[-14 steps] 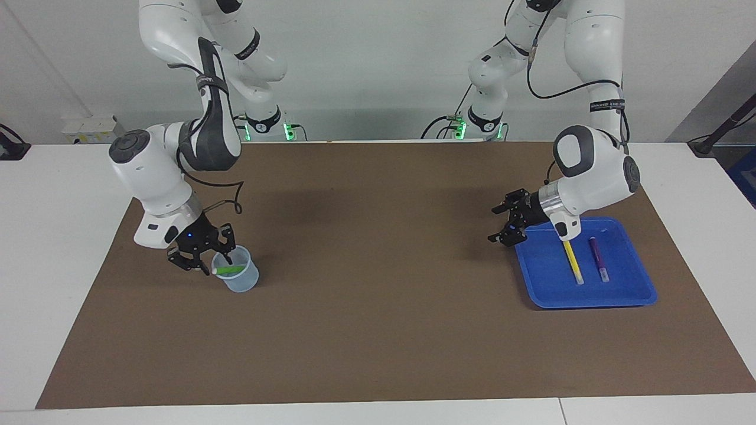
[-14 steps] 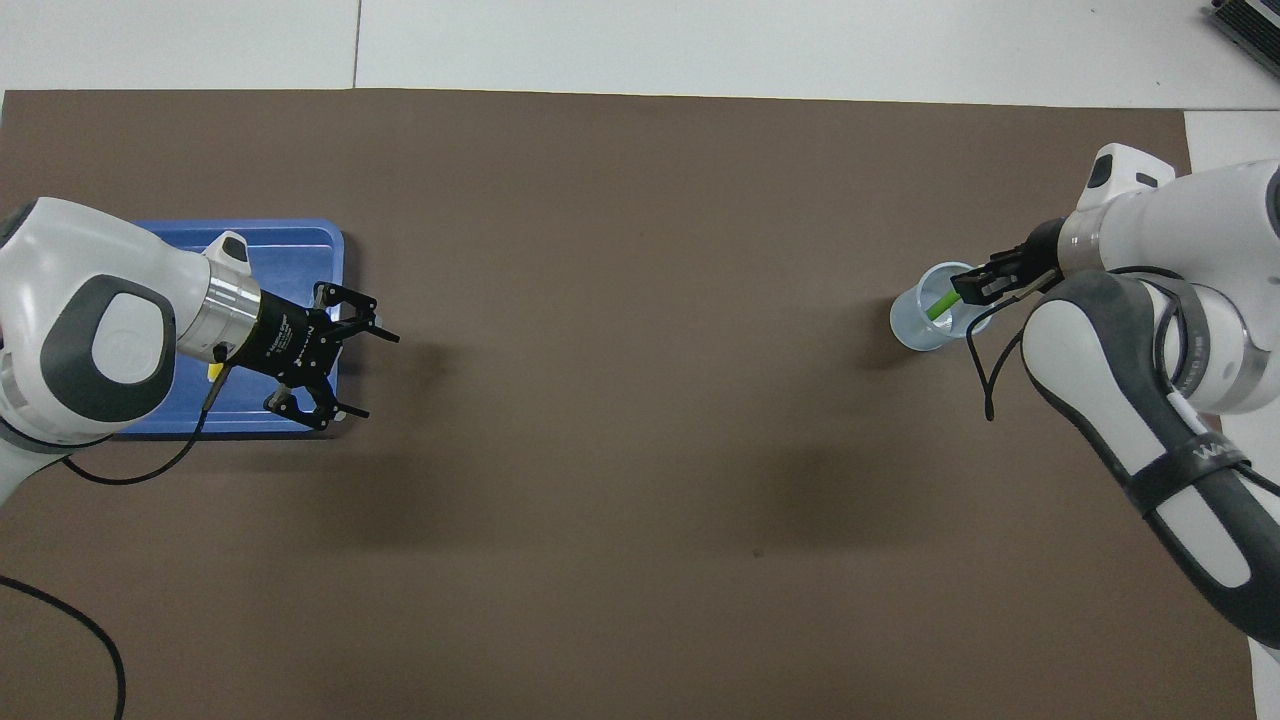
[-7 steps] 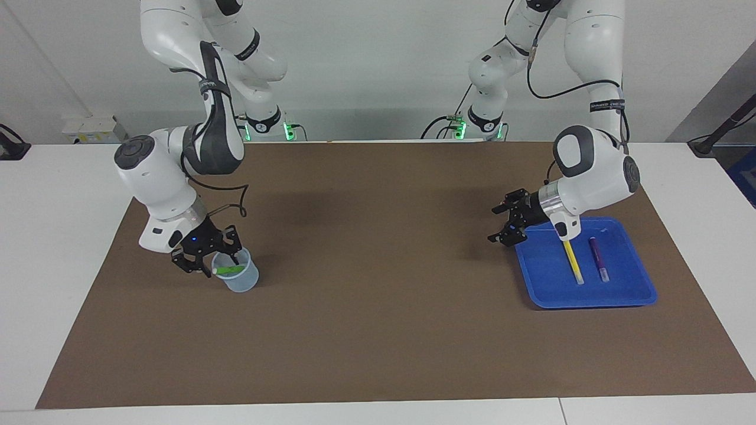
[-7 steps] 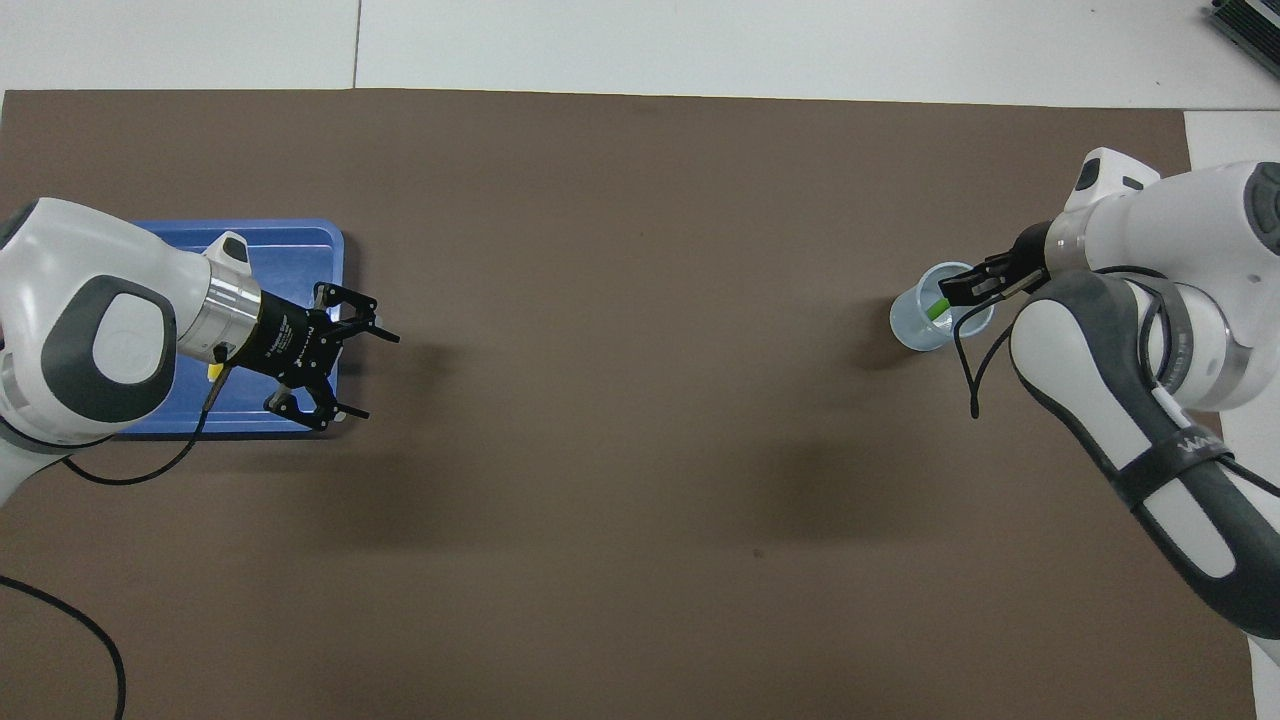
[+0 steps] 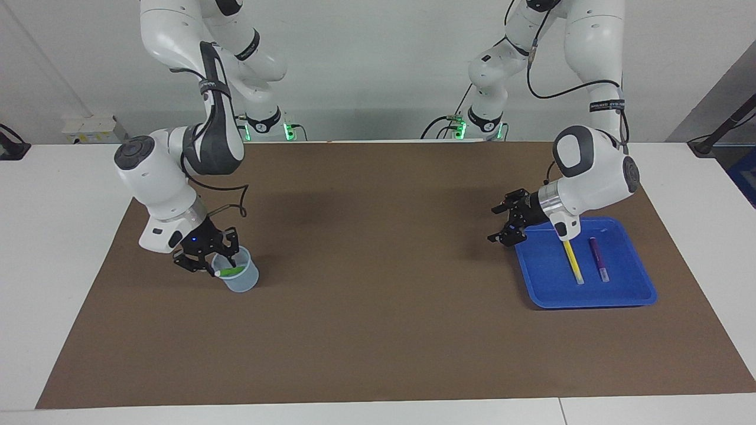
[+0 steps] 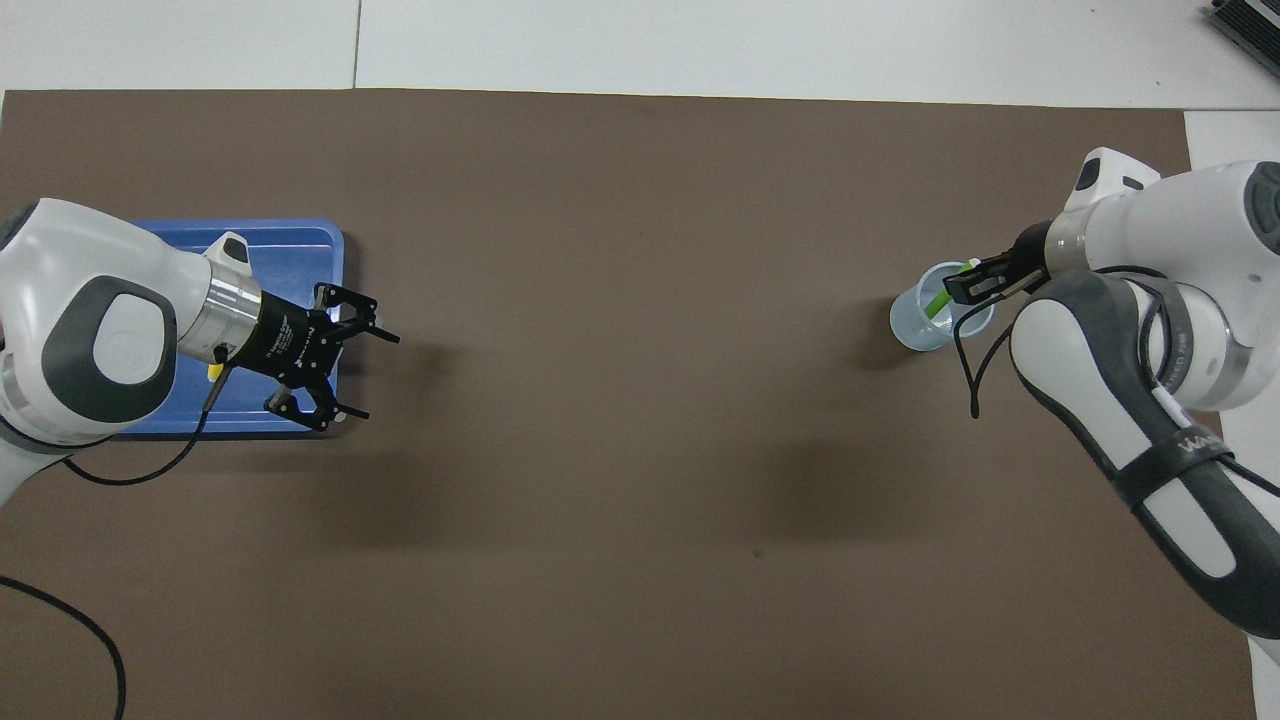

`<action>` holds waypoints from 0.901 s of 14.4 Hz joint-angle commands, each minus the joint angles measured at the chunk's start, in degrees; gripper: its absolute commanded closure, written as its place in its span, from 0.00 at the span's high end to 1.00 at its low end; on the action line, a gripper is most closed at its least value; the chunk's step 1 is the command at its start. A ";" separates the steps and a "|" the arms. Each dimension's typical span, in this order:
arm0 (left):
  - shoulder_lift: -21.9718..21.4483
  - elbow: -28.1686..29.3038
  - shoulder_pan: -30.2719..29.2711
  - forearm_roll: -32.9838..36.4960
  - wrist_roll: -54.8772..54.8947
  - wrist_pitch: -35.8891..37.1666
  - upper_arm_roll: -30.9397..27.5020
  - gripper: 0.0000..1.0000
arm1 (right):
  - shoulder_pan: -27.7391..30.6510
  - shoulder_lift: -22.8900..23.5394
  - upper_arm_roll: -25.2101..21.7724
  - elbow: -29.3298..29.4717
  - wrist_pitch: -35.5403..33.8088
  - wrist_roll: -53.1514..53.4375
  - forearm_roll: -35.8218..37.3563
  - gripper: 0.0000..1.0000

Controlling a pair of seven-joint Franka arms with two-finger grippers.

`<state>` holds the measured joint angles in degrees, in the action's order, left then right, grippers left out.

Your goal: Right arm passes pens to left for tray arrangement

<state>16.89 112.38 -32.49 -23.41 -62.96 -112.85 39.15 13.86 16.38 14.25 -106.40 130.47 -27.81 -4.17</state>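
A green pen point(image 5: 231, 271) leans inside a small translucent cup point(image 5: 242, 282) toward the right arm's end of the mat. My right gripper point(image 5: 220, 264) reaches into the cup mouth and its fingers are part open at the green pen point(image 6: 936, 302). The blue tray point(image 5: 590, 298) lies at the left arm's end and holds a yellow pen point(image 5: 572, 260) and a purple pen point(image 5: 597, 257) side by side. My left gripper point(image 5: 492, 223) hovers open and empty over the tray's edge that faces the middle of the mat. In the overhead view the left arm hides most of the tray point(image 6: 300, 235).
A brown mat point(image 5: 378, 307) covers the white table point(image 5: 59, 248). The cup point(image 6: 915, 330) stands upright on the mat. The arms' cables hang near both wrists.
The right gripper shifted slightly at the cup and its fingers closed in on the green pen. The left arm has not moved.
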 commanded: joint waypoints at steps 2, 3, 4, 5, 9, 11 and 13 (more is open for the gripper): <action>-2.39 2.14 0.15 -0.32 0.64 -1.23 -0.48 0.96 | 0.29 0.76 0.34 1.37 -0.83 1.01 0.21 0.47; -2.30 2.14 0.06 -0.32 0.64 -1.23 -0.48 0.96 | 0.29 0.76 0.34 1.46 -0.57 1.01 0.21 0.50; -2.39 2.14 0.06 -0.32 0.64 -1.23 -0.48 0.96 | 0.29 0.76 0.34 1.46 0.04 1.18 0.21 0.62; -2.39 2.14 0.06 -0.32 0.73 -1.14 -0.48 0.96 | 0.20 0.76 0.34 1.72 0.14 1.18 0.21 0.63; -2.39 2.32 0.06 -0.32 0.99 -1.23 -0.48 0.96 | 0.55 2.33 0.34 2.42 1.28 0.83 0.65 0.58; -2.39 2.32 0.06 -0.32 0.99 -1.23 -0.48 0.96 | 0.38 2.34 0.34 2.25 1.37 0.83 0.39 0.54; -2.39 2.32 0.06 -0.32 0.99 -1.23 -0.48 0.96 | 0.38 2.43 0.34 2.16 1.72 1.18 0.30 0.49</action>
<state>16.71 112.62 -32.49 -23.41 -62.86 -112.88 39.15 13.93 17.89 14.17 -105.18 131.50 -27.77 -4.17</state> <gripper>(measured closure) 0.031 0.485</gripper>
